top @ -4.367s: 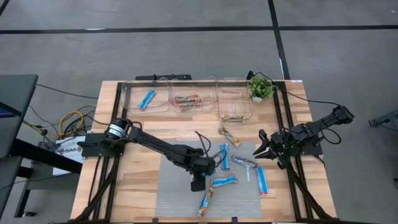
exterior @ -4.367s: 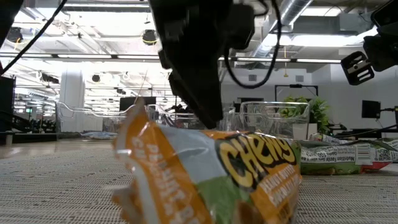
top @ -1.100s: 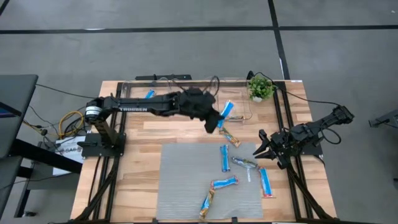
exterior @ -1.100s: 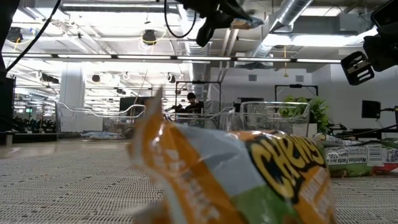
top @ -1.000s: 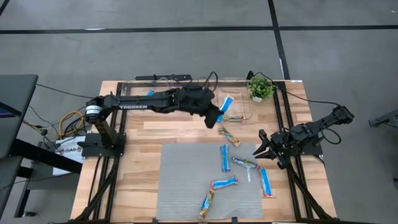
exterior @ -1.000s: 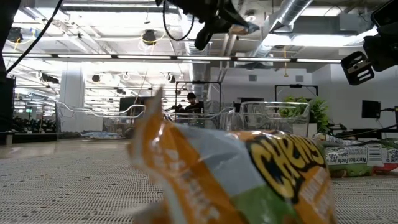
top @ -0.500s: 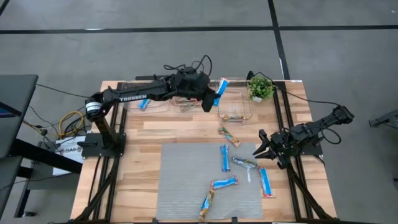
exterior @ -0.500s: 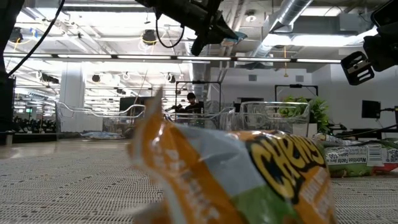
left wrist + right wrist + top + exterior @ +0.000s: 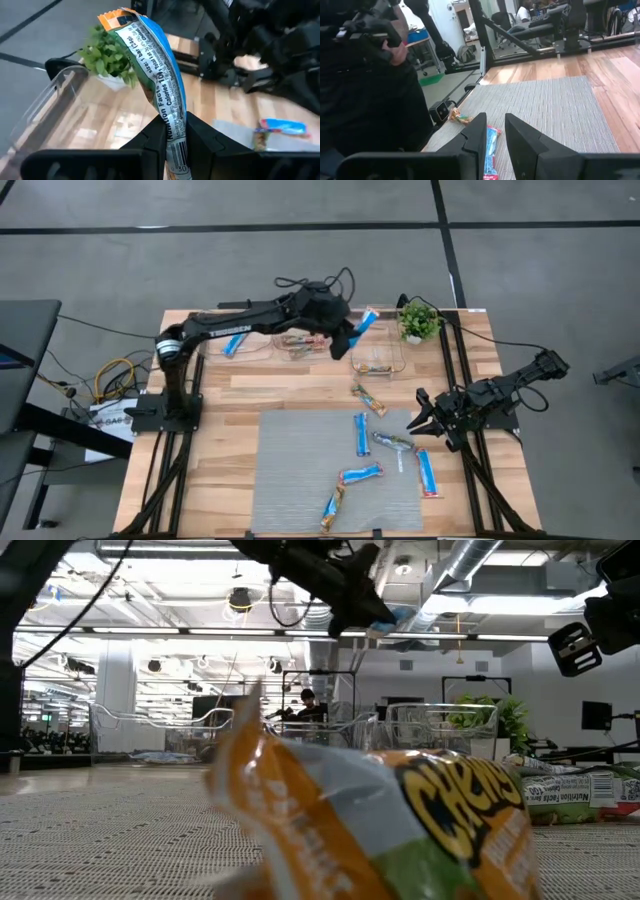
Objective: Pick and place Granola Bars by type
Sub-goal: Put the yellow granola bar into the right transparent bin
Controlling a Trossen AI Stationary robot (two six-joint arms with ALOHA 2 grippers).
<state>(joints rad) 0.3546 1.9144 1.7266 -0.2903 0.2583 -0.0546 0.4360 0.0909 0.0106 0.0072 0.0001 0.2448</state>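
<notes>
My left gripper (image 9: 354, 333) is high over the far bins, between the middle and right one, and is shut on a blue granola bar (image 9: 368, 323). The same bar (image 9: 155, 65) fills the left wrist view. Several more bars lie on the grey mat (image 9: 290, 480): blue (image 9: 360, 433), silvery-green (image 9: 392, 442), blue (image 9: 360, 473) and orange-brown (image 9: 333, 505). Another orange-brown bar (image 9: 369, 399) lies on the wood. My right gripper (image 9: 422, 418) waits slightly open at the table's right side, touching nothing. My left gripper pinches one end of the blue bar (image 9: 173, 150) between its two fingers. The rest of the wrapper sticks out past the fingertips, its orange-tipped end (image 9: 119, 19) farthest from them. The bar (image 9: 392, 615) is lifted clear, high above the bins.
Three clear bins stand along the far edge: the left (image 9: 222, 330) holds a blue bar, the middle (image 9: 300, 340) orange-brown bars, the right (image 9: 377, 358) an orange-brown one. A small potted plant (image 9: 418, 320) stands beside the right bin. A blue bar (image 9: 423, 472) lies at the mat's right edge.
My left gripper has carried the blue bar from the grey mat toward the table's far edge, over the bins, then a little back toward the right. The bar is now pinched and lifted clear.
</notes>
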